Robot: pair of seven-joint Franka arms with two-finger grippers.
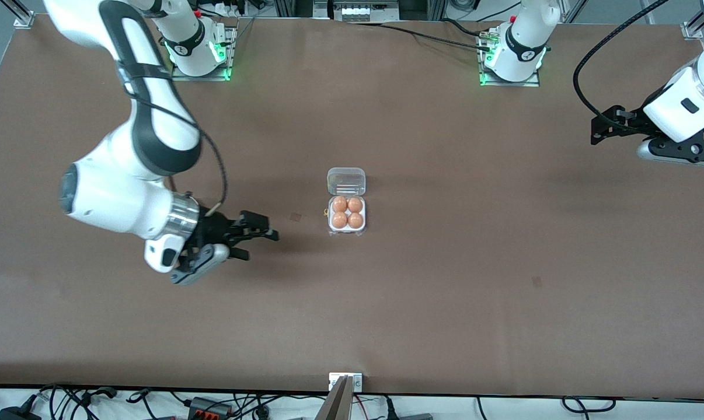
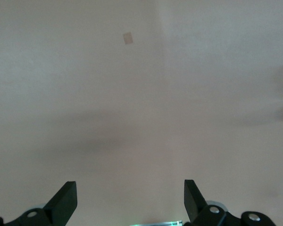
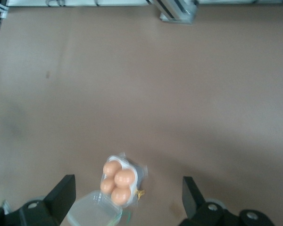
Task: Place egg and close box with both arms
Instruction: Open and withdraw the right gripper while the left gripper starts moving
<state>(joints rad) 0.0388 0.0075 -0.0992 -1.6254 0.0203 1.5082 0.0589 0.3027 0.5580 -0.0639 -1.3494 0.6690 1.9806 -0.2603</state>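
The box's white tray (image 1: 347, 231) sits mid-table with four orange-brown eggs (image 1: 347, 212) in its cells. Its clear lid (image 1: 346, 181) lies open flat, farther from the front camera than the tray. My right gripper (image 1: 261, 245) is open and empty, raised over the table beside the box toward the right arm's end. The right wrist view shows the eggs (image 3: 118, 181), the lid (image 3: 94, 212) and the open gripper (image 3: 128, 186). My left gripper (image 1: 596, 131) is open and empty, raised over the left arm's end of the table, and sees only bare table (image 2: 130, 197).
A small dark patch (image 1: 295, 217) marks the table between my right gripper and the box. Another patch (image 1: 537, 282) lies nearer the front camera toward the left arm's end. A metal fixture (image 1: 345, 382) sits at the table's front edge.
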